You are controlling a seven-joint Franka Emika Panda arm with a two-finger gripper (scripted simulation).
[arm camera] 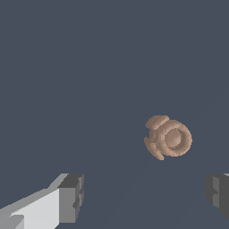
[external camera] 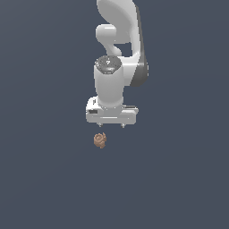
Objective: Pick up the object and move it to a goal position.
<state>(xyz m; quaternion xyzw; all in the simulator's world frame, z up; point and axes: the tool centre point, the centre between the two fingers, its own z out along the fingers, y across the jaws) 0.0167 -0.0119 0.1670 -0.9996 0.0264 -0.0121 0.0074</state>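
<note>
Wrist view: pincer fingers spread wide, object apart from them on the counter, likely staged for descent

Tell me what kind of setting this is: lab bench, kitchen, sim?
A bare simulator scene, most likely: a flat, featureless grey-blue ground with no furniture or walls, the white arm's open gripper rendered without texture, and one small lumpy brown object lying alone.

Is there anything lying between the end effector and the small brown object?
No. In the exterior view the stretch between the end effector and the brown object is bare grey surface. The wrist view also shows only bare ground around it.
</note>
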